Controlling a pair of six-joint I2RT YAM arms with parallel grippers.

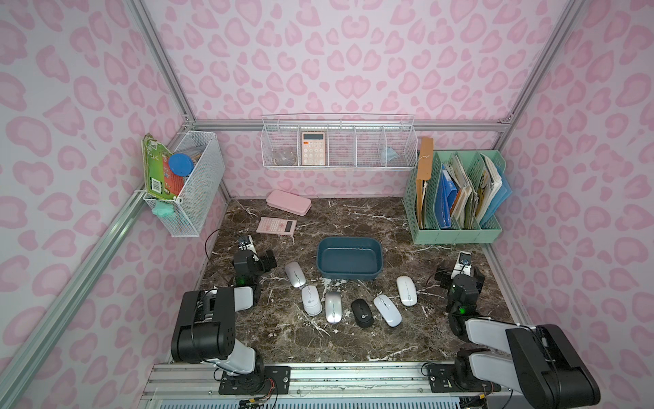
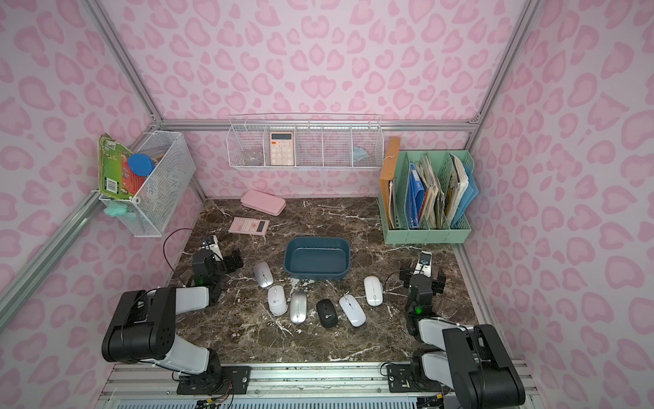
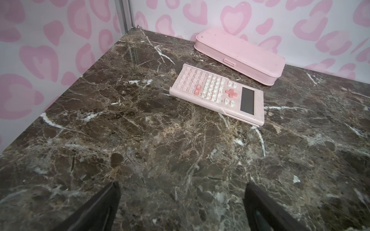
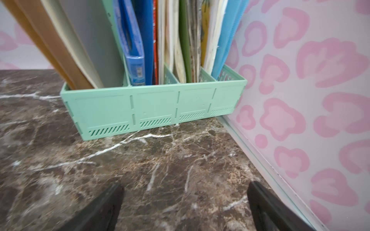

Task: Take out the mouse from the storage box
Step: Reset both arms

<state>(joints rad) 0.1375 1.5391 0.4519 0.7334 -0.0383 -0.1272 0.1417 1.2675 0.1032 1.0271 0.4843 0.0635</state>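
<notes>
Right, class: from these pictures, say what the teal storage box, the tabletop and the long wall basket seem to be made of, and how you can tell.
The storage box looks like moulded plastic: matte, rounded rim and corners. The tabletop looks like polished marble, or a marble-print laminate: brown with white veins, slight sheen. The wall basket seems white-coated metal wire: a thin open grid.

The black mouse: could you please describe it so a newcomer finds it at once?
On the marble table, find the teal storage box in the middle. An arc of six mice lies on the robot's side of it. The black mouse is the only dark one, between a silver mouse and a white mouse.
</notes>
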